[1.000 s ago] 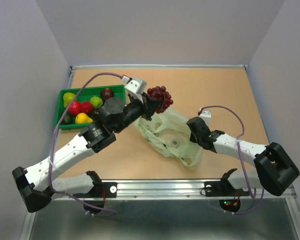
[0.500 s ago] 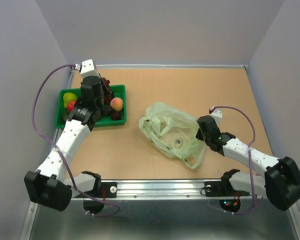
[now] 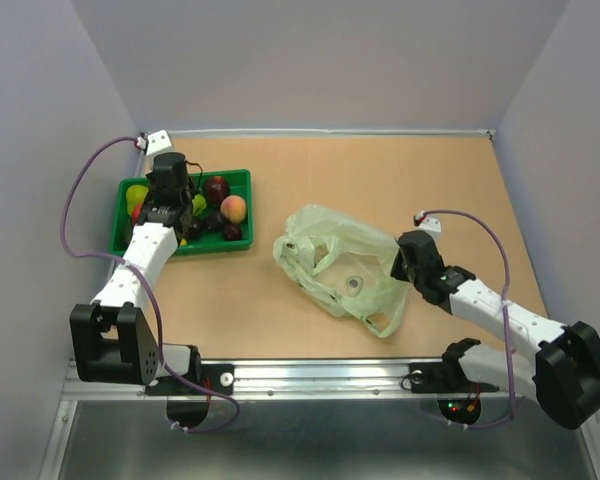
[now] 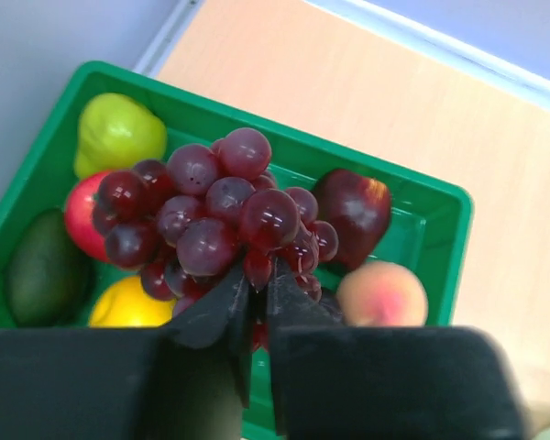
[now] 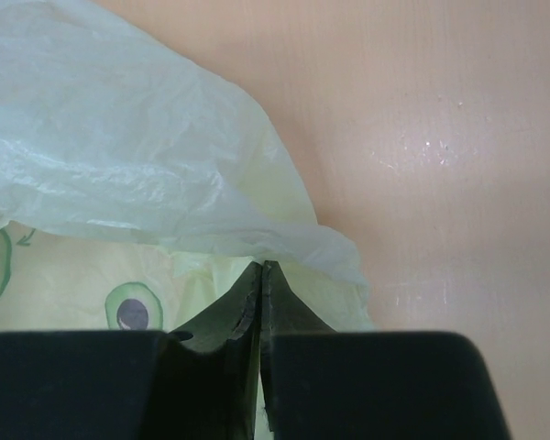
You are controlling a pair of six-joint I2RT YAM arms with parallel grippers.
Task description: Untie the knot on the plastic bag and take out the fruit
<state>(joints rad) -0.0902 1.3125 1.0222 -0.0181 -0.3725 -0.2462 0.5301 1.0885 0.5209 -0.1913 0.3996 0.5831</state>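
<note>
The plastic bag lies crumpled and open in the middle of the table, and no knot shows on it. My left gripper is shut on the dark purple grape bunch and holds it just above the green tray. In the top view this gripper sits over the tray. A dark purple round fruit and a red one lie in the tray. My right gripper is shut, its tips under a fold at the bag's right edge.
The tray also holds a peach, a yellow-green pear, a yellow fruit and a dark green one. The tray stands at the table's far left, close to the left wall. Walls enclose the table on three sides.
My left arm has swung left, carrying the grape bunch from above the bag to over the tray. The right gripper stayed at the bag's right edge, and the bag has settled flatter.
</note>
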